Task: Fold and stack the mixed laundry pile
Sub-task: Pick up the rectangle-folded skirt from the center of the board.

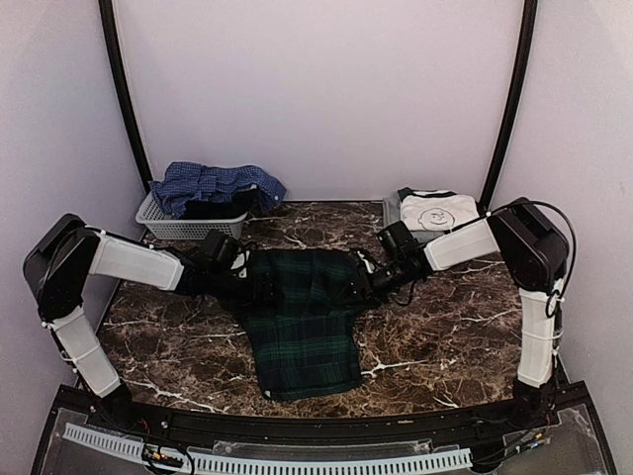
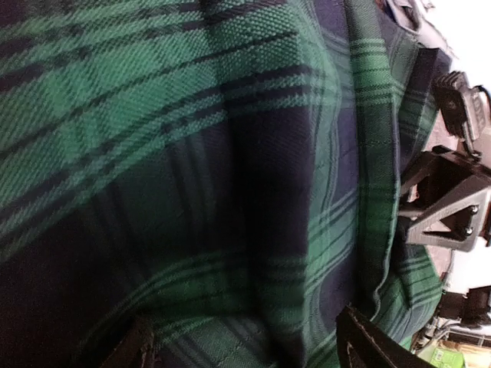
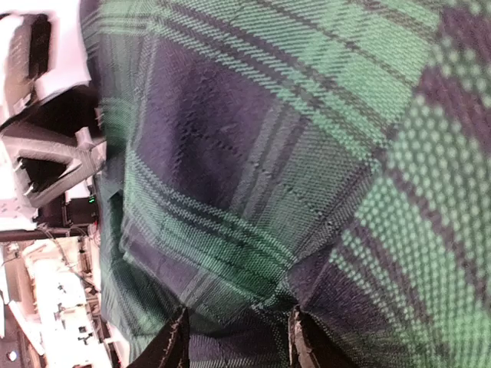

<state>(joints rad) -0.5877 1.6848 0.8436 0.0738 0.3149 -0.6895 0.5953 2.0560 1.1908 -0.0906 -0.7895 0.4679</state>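
Dark green tartan shirt [image 1: 302, 317] lies spread mid-counter [image 1: 445, 327], its far edge drawn out between both arms, apparently to square it for folding, with the right fingers [image 3: 173, 349] pinched narrowly on a fold and the left fingers [image 2: 368, 345] set wider amid cloth, their grip unclear.
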